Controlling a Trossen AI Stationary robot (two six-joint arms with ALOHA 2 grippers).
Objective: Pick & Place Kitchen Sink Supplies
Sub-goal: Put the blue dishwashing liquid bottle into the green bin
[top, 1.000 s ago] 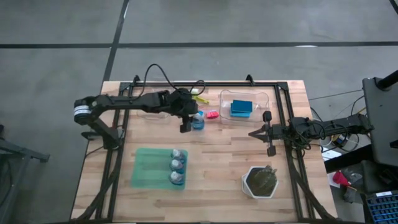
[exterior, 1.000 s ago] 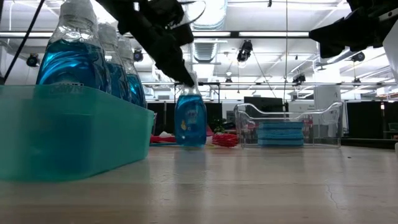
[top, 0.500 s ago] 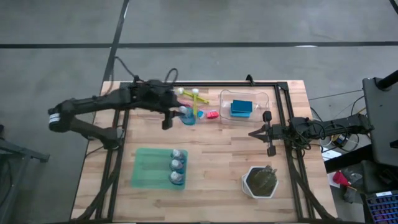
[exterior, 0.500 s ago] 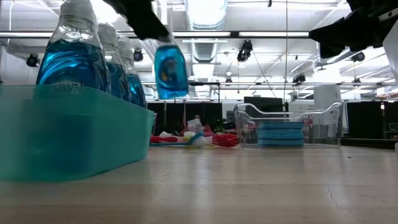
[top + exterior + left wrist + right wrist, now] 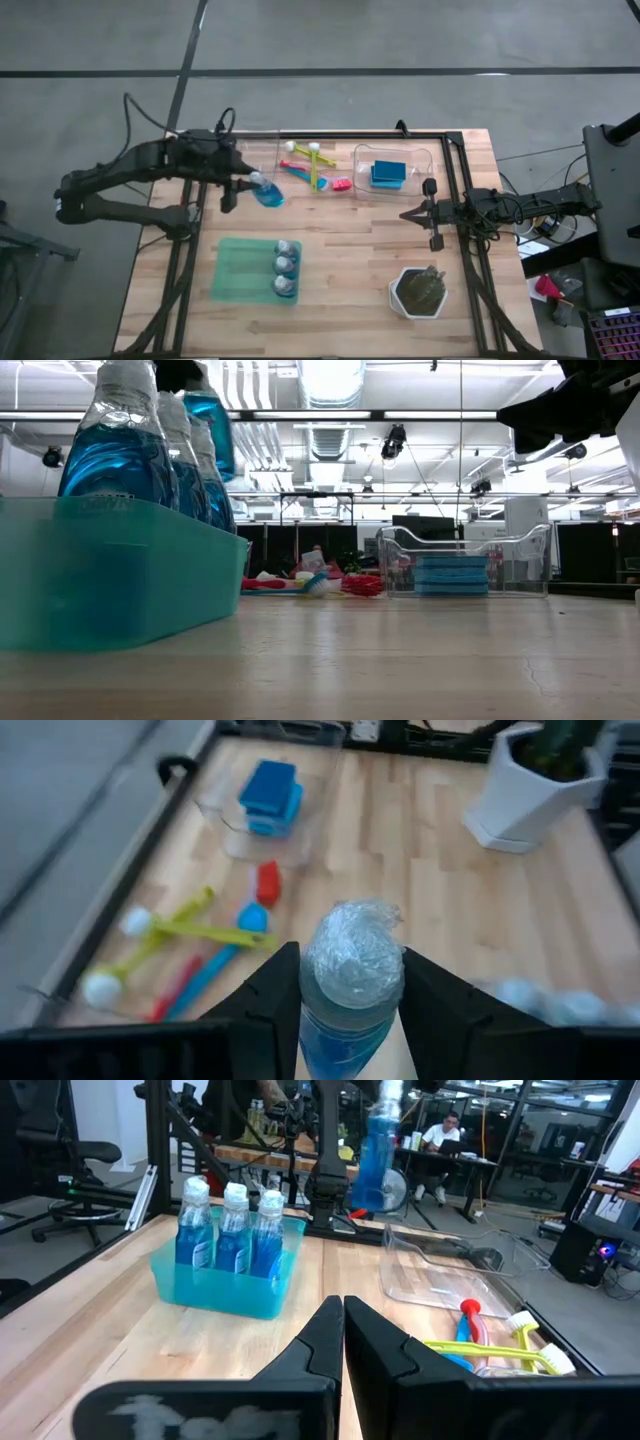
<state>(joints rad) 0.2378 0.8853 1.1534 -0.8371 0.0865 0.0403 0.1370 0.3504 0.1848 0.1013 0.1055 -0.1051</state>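
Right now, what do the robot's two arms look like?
Both arms are dark, almost black, built of slim jointed links. The left arm has a pale band near its base and loose black cables looping above it. The right arm trails thin cables too. Each ends in two dark, flat fingers: wedge-shaped on the left gripper, tapered on the right gripper.
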